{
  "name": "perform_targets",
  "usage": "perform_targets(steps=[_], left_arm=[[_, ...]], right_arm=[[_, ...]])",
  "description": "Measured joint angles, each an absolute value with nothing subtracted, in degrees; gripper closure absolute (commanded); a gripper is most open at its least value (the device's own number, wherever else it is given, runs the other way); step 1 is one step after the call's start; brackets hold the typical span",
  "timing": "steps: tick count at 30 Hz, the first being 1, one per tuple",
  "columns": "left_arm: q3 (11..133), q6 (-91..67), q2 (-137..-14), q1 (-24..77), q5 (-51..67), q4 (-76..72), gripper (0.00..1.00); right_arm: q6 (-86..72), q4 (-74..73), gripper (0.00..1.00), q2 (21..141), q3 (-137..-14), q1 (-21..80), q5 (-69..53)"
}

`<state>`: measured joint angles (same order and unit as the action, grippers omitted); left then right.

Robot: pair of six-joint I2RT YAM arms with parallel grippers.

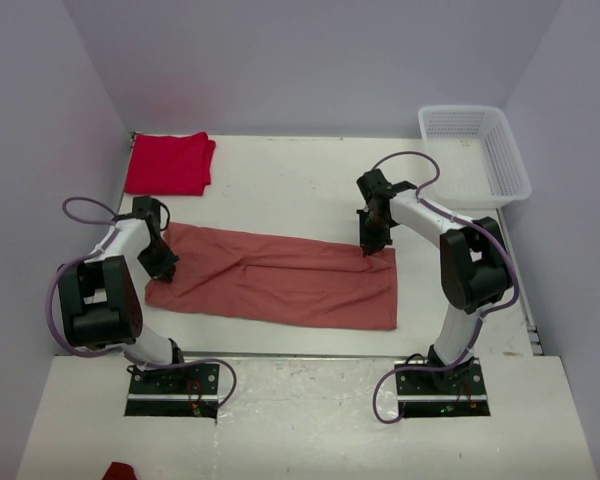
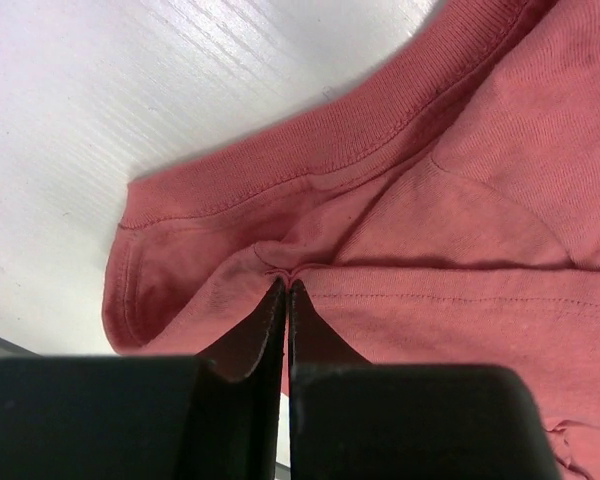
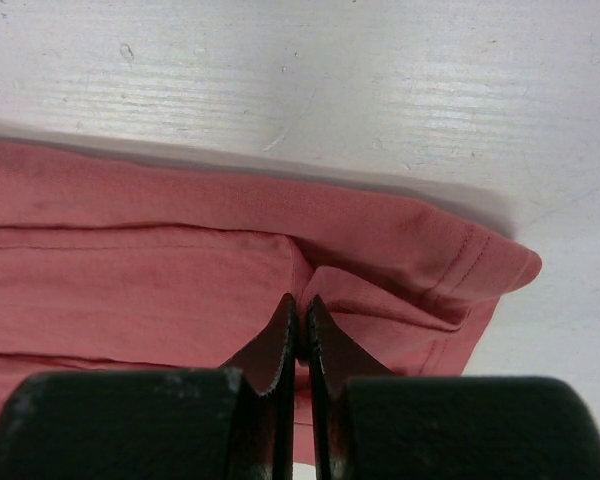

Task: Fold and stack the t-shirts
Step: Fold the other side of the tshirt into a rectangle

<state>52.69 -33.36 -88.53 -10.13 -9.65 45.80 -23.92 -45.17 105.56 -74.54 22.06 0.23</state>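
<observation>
The left arm [image 1: 100, 300] is standing up from its base at the near left, bending sharply at the elbow and leaning forward, with its wrist angling downward. The left tool [image 2: 286, 287] is pointing down with its two fingers pressing flat against each other, and they are pinching a small pucker of the salmon-pink t-shirt [image 2: 500, 150] at the tips. The right arm [image 1: 470, 265] is mirroring this pose on the other side, doubling over at its elbow and stretching inward and forward. The right tool [image 3: 300, 300] is hanging tip-down too, its fingers squeezing together on a fold of the same cloth near a corner.
</observation>
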Motion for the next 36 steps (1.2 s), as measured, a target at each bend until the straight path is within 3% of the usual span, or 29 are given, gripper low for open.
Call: perform_targets(steps=[9, 18, 36], left_arm=[[55.5, -33.2, -85.4, -10.2, -9.6, 48.1, 1.00], [66.1, -30.4, -79.2, -9.2, -8.9, 49.8, 1.00], [81.9, -25.8, -87.6, -5.2, -6.2, 46.3, 1.00]], right_arm=[[-24.0, -45.4, 1.00, 105.5, -74.5, 22.1, 1.6], [-24.4, -48.5, 1.00, 103.2, -77.4, 22.0, 5.6], [-22.2, -56.2, 1.00, 110.3, -96.8, 18.6, 11.2]])
